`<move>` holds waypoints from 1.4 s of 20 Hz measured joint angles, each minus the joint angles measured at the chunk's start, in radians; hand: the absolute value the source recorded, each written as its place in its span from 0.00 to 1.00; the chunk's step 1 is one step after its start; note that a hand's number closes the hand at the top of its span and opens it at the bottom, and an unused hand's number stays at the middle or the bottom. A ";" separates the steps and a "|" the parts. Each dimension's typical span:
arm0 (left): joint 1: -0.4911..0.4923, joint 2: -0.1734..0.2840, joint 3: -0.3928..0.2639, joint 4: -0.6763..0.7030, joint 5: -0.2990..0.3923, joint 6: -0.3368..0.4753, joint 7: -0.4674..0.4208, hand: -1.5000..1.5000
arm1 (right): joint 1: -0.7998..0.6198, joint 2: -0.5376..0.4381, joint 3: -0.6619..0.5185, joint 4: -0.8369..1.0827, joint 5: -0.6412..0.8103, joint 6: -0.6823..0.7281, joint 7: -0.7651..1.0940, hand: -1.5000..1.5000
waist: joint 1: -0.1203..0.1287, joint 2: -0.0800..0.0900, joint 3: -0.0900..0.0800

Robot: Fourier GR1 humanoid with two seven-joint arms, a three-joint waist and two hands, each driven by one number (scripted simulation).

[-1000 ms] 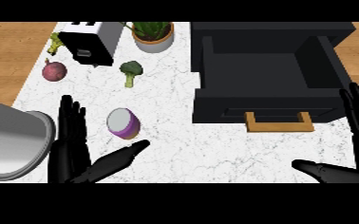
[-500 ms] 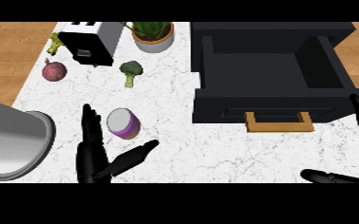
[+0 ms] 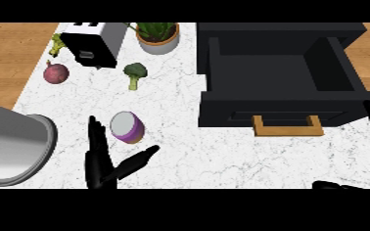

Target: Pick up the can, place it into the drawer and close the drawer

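Note:
A purple can with a pale top stands upright on the white marble counter, left of the middle. My left hand is open just below and left of the can, fingers straight up along its left side and thumb stretched out to the right beneath it, without touching it. The black drawer stands pulled open at the right, its inside bare, with a wooden handle on its front. Of my right hand only a dark tip shows at the lower right edge.
A toaster, a potted plant, a broccoli floret and a red onion sit along the counter's back left. A grey metal bowl rests at the left edge.
My left hand has moved right, closer to the can. My right hand has sunk toward the lower edge until almost out of sight.

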 measured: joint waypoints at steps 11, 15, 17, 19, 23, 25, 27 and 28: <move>-0.110 0.000 0.078 0.303 0.207 -0.056 -0.231 0.00 | -0.013 0.005 -0.021 -0.043 0.007 0.010 0.044 0.00 | -0.001 0.000 0.000; -0.139 0.000 0.136 0.385 0.246 -0.104 -0.283 0.00 | -0.041 -0.006 -0.037 -0.042 0.004 0.009 0.073 0.00 | 0.000 0.000 0.000; -0.163 0.005 0.170 0.440 0.261 -0.135 -0.311 0.00 | -0.016 -0.004 -0.052 -0.045 -0.012 0.030 0.055 0.00 | -0.001 0.000 0.000; -0.204 0.008 0.194 0.500 0.277 -0.155 -0.336 0.00 | -0.021 -0.021 -0.085 -0.044 -0.043 0.044 0.065 0.00 | -0.002 0.000 0.000; -0.281 0.010 0.241 0.643 0.305 -0.207 -0.413 0.00 | -0.023 -0.003 -0.070 -0.042 -0.019 0.045 0.056 0.00 | -0.003 0.001 0.000; -0.308 0.011 0.256 0.671 0.301 -0.223 -0.423 0.00 | -0.031 -0.003 -0.074 -0.052 -0.018 0.041 0.070 0.00 | -0.003 0.001 0.000; -0.344 0.019 0.277 0.721 0.300 -0.250 -0.435 0.00 | -0.023 -0.008 -0.092 -0.037 -0.028 0.059 0.052 0.00 | -0.003 0.000 0.000; -0.354 0.015 0.281 0.737 0.297 -0.261 -0.445 0.00 | -0.020 -0.002 -0.089 -0.048 -0.025 0.056 0.057 0.00 | -0.003 0.000 0.001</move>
